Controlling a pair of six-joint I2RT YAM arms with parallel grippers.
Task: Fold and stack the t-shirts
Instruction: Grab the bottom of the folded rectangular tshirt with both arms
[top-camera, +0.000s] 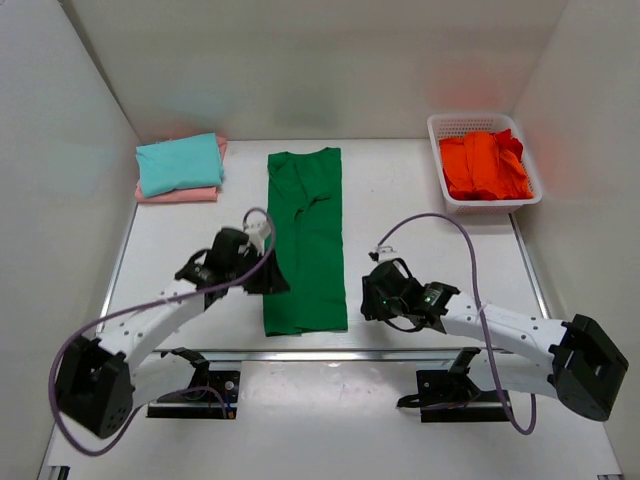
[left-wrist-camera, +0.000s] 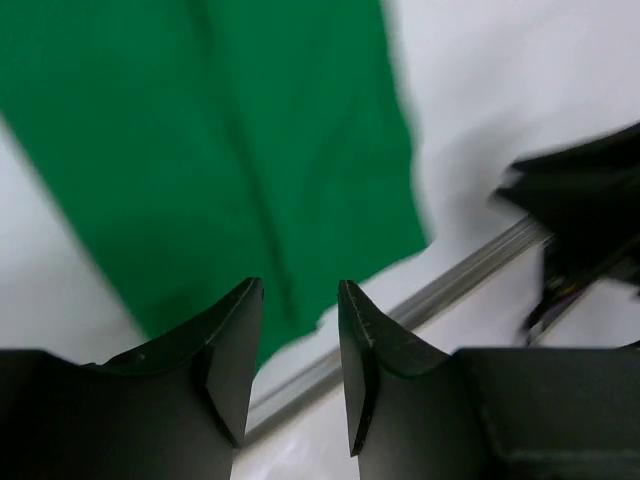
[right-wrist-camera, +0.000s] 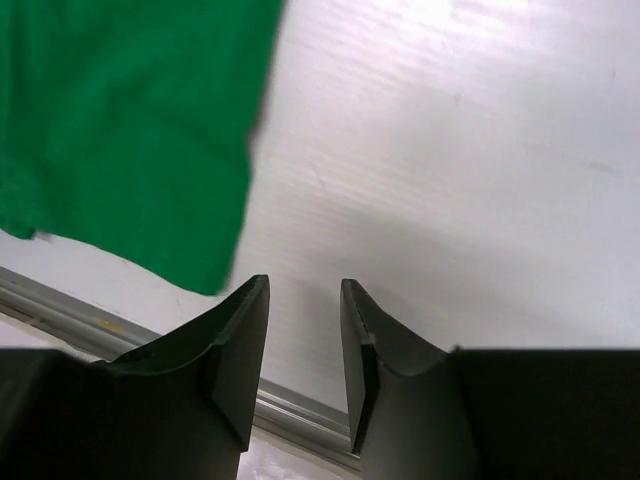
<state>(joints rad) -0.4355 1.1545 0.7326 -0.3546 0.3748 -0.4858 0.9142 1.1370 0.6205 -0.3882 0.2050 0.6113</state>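
A dark green t-shirt (top-camera: 306, 240) lies flat as a long narrow strip in the middle of the table; it also shows in the left wrist view (left-wrist-camera: 210, 150) and the right wrist view (right-wrist-camera: 130, 120). My left gripper (top-camera: 268, 280) is open and empty over the strip's near left edge. My right gripper (top-camera: 372, 295) is open and empty just right of the strip's near right corner. A folded teal t-shirt (top-camera: 180, 163) lies on a folded pale pink one (top-camera: 178, 195) at the back left. Orange-red t-shirts (top-camera: 485, 165) fill the basket.
The white lattice basket (top-camera: 484, 202) stands at the back right. A metal rail (top-camera: 330, 353) runs along the table's near edge, just below the green strip. White walls enclose the table on three sides.
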